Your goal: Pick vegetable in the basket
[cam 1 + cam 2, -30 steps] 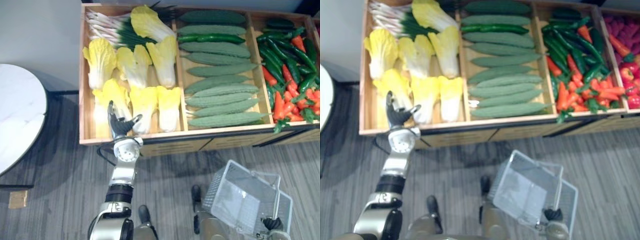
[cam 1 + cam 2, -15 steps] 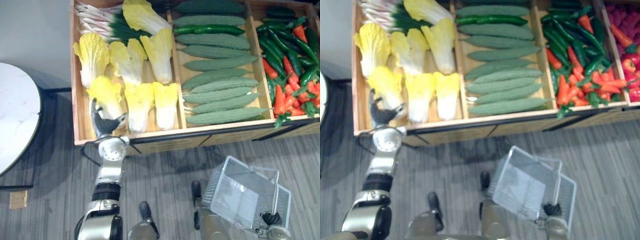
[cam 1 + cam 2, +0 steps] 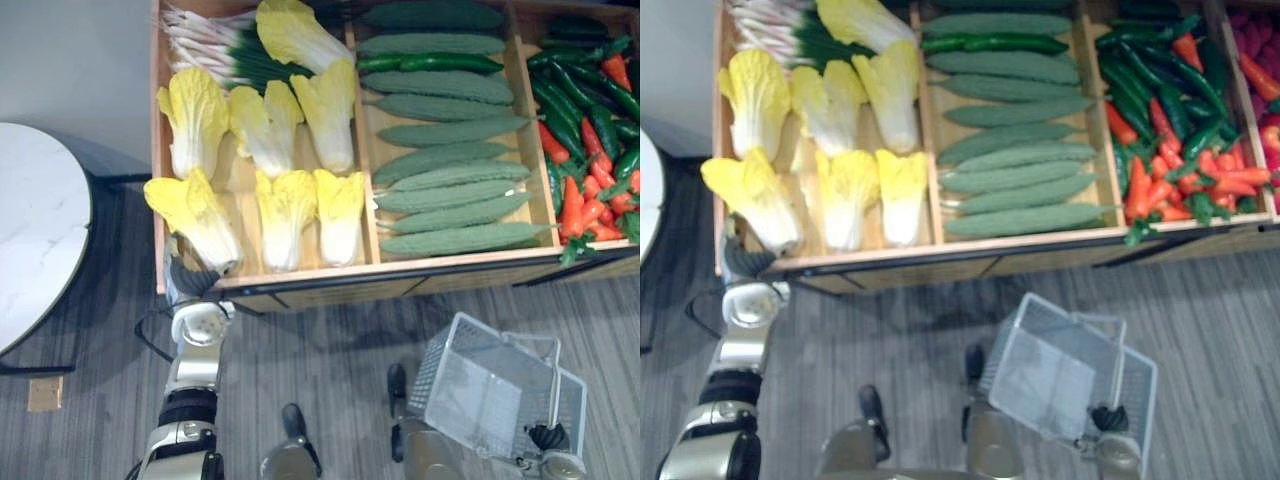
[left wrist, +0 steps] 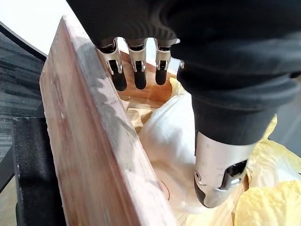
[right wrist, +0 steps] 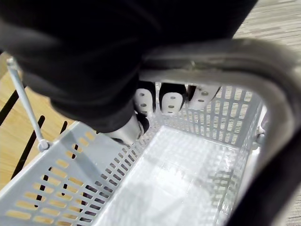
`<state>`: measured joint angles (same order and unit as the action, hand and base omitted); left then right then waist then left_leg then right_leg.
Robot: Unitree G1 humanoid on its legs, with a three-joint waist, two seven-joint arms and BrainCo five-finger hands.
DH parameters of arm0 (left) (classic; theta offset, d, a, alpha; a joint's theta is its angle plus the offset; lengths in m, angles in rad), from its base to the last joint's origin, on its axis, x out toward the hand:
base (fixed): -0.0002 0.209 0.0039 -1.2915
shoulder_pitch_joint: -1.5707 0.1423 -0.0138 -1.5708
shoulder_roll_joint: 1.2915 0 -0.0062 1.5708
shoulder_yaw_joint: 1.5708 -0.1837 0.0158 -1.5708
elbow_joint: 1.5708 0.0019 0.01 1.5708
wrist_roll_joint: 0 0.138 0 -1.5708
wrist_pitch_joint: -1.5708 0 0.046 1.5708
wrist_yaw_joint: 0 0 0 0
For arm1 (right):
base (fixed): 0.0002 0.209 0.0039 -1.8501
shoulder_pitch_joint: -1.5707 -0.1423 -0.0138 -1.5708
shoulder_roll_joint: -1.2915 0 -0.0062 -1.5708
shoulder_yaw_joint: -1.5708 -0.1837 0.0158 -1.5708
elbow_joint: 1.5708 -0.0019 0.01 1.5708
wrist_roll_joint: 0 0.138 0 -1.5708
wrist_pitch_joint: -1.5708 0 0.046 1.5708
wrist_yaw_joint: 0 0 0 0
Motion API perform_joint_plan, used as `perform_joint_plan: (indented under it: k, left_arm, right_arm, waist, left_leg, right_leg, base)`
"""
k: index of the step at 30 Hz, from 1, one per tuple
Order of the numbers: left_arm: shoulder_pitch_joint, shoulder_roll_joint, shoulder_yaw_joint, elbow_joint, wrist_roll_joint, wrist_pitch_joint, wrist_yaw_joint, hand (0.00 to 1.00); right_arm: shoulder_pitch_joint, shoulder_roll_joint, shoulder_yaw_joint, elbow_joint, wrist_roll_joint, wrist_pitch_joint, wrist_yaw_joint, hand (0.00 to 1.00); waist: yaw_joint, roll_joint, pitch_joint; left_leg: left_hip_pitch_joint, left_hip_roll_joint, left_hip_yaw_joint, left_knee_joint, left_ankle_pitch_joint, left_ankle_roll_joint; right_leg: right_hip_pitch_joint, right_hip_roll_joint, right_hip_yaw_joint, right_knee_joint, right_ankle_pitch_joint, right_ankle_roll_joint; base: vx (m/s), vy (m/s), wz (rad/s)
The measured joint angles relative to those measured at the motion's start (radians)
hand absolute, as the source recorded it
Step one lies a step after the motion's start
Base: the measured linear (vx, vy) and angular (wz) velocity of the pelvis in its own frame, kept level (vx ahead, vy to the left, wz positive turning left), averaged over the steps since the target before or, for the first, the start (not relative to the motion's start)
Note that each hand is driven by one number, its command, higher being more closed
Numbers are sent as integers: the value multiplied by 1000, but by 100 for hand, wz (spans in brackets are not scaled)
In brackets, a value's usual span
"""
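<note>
Several yellow-white napa cabbages (image 3: 285, 150) lie in the left compartment of a wooden crate (image 3: 300, 281). The front-left cabbage (image 3: 196, 215) lies slanted, its leaves pointing left past the crate's side. My left hand (image 3: 184, 277) is at the crate's front left corner, by that cabbage's stem. In the left wrist view its fingers (image 4: 135, 70) reach straight over the wooden wall (image 4: 94, 155). The thumb (image 4: 217, 174) rests against the cabbage's white base (image 4: 164, 136). My right hand (image 3: 548, 441) is shut on the handle (image 5: 211, 61) of a grey plastic basket (image 3: 440, 362), which hangs empty low on the right.
The crate's middle compartment holds bitter gourds and cucumbers (image 3: 450, 160); green and red peppers (image 3: 590, 130) fill the right one. Spring onions (image 3: 215, 50) lie at the back left. A round white table (image 3: 35, 230) stands to the left on the grey plank floor.
My left hand has dropped from over the front-left cabbage to the crate's front left corner. That cabbage has swung so its leaves point left. The basket hangs as before.
</note>
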<state>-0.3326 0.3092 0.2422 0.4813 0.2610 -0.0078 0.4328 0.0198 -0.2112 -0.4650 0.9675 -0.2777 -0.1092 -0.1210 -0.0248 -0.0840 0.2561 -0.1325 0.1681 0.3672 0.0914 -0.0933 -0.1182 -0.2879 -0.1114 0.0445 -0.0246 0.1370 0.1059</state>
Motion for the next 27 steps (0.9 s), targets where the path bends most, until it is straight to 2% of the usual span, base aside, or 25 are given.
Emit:
perform_joint_plan:
  k: [5,9,12,17,23,27]
  left_arm:
    - [29,-32,1,-71,0,13,9,0]
    - [72,-113,0,-295,-1,15,46,0]
    - [92,-173,-2,-402,-1,9,77,0]
    - [92,-239,-4,-489,-5,8,121,0]
    - [92,-275,-15,-552,-22,-6,156,0]
    - [94,-299,-30,-554,-25,-6,163,0]
  right_arm:
    - [3,-8,0,-11,-1,-1,0,100]
    - [13,-8,-12,-8,-1,-1,0,100]
    - [15,-7,-40,1,-1,-1,0,100]
    - [15,-3,-71,32,-1,2,0,100]
    - [17,4,-78,34,-1,11,0,100]
    - [24,15,-77,33,-1,13,0,100]
  waist:
    - [1,13,1]
    - [2,17,-1]
    - [2,25,-6]
    - [2,27,-8]
    - [2,27,-17]
    - [2,26,-52]
  left_leg:
    - [-2,0,-3,4,0,0]
    - [-6,-3,-19,3,1,0]
    - [-5,-4,-21,1,2,1]
    - [-2,-4,-25,-2,7,1]
    - [2,-3,-25,-12,11,0]
    - [4,-2,-24,-21,15,-1]
  right_leg:
    - [-3,0,-2,6,-1,0]
    - [-3,-1,-2,6,-1,0]
    - [-1,-1,-2,6,-1,1]
    - [4,0,-2,6,1,3]
    - [12,1,0,5,2,5]
    - [12,3,0,-1,2,7]
  base:
    - [-6,-2,0]
    - [-15,-2,4]
    - [0,0,0]
    - [-4,0,1]
    - [-22,-2,0]
    - [0,0,0]
